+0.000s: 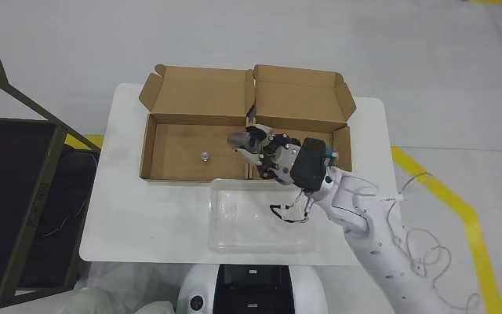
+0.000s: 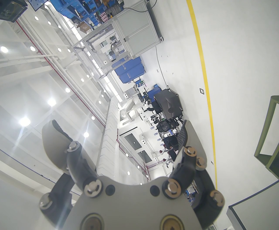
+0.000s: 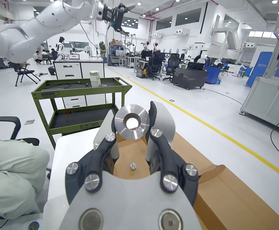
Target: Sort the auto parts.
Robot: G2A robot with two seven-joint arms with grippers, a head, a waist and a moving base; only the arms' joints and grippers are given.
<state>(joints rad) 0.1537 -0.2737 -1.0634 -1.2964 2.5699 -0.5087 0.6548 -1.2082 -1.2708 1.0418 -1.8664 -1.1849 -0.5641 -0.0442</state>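
Note:
My right gripper [image 3: 132, 115] is shut on a shiny metal ring [image 3: 140, 123], a disc with a round hole, gripped by its rim. In the top view this gripper [image 1: 249, 141] hovers over the wall shared by the left cardboard box [image 1: 169, 161] and the right cardboard box [image 1: 343, 149]. A small metal cylinder [image 1: 205, 155] stands alone on the left box's floor, seen below the ring as the cylinder [image 3: 133, 166] in the right wrist view. My left gripper [image 2: 118, 128] is open with nothing in it, raised high and facing the hall; it appears far off as the left gripper [image 3: 126, 19].
A clear plastic tray [image 1: 235, 228] lies on the white table [image 1: 125, 196] in front of the boxes. Both boxes have their lids folded back. A green cart [image 3: 80, 91] stands beyond the table's left end.

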